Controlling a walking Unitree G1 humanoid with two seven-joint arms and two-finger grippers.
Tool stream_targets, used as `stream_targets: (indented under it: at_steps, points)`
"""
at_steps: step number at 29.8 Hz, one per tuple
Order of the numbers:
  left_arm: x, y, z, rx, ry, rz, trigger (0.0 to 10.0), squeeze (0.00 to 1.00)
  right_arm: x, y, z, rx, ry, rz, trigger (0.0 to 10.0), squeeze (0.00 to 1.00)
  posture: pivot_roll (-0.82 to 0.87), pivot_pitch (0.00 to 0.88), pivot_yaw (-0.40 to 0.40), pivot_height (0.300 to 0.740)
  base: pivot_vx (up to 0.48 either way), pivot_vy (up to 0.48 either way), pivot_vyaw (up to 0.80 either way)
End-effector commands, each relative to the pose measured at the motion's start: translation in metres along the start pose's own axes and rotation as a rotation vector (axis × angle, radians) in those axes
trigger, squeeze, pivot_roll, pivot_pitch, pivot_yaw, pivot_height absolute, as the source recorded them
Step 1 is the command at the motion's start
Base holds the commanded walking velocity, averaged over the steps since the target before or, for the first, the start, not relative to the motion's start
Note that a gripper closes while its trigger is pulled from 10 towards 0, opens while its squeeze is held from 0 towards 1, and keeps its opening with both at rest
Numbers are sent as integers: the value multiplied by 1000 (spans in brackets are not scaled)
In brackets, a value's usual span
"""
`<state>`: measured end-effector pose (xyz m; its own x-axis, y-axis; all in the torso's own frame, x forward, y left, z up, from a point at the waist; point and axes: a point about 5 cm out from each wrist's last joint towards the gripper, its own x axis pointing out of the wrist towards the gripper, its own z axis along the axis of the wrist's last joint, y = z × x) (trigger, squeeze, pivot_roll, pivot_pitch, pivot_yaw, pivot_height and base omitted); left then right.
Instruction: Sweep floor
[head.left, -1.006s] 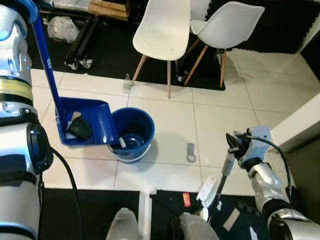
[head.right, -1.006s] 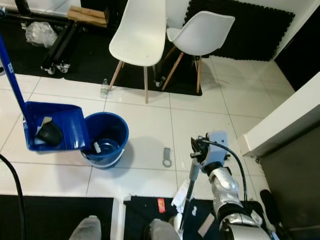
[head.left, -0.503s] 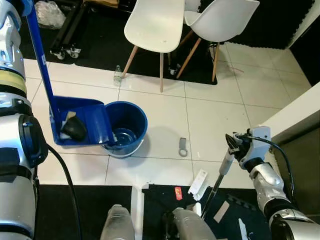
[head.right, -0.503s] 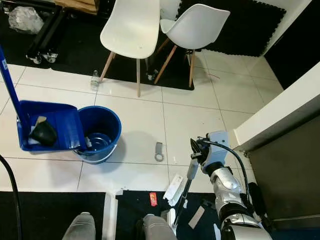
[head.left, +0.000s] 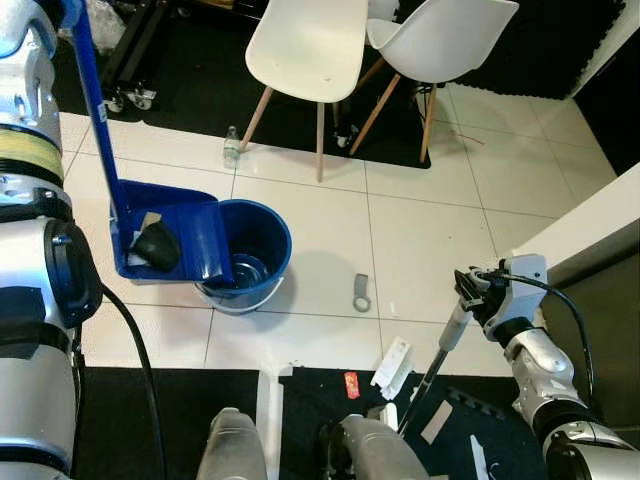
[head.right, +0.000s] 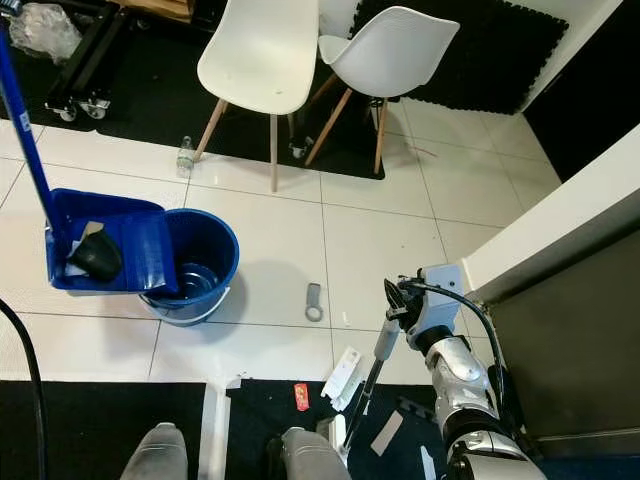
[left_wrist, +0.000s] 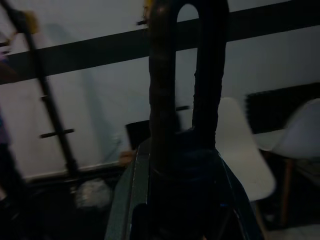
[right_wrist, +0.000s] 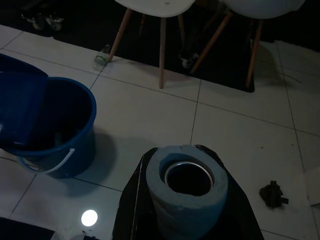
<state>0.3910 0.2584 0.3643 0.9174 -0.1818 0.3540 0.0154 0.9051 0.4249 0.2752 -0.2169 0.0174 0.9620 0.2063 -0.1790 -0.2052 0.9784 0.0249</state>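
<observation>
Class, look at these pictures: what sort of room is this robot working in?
Probably a studio or lab room rather than a lived-in home: white tiled floor, two white chairs, black foam wall panels and a wheeled equipment stand.

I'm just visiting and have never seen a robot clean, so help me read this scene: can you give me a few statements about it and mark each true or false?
1. The blue dustpan is held over the rim of the blue bucket. True.
2. The dustpan is empty. False: a dark lump lies in it.
3. The right claw grips a grey-handled broom. True.
4. Both white chairs lie tipped over. False: they stand upright.
5. The bucket is red. False: it is blue.
</observation>
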Motion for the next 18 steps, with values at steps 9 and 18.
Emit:
stream_targets:
  at_steps: [9, 18]
  points:
    - [18, -35, 13, 35, -8, -155, 10000, 0, -8, -3, -11, 27, 42, -58, 10000, 0, 137, 94, -186, 740, 0, 0, 0]
    - [20, -45, 10, 57, 32, -242, 10000, 0, -17, 2, -22, 58, 38, -95, 10000, 0, 169, 136, -109, 740, 0, 0, 0]
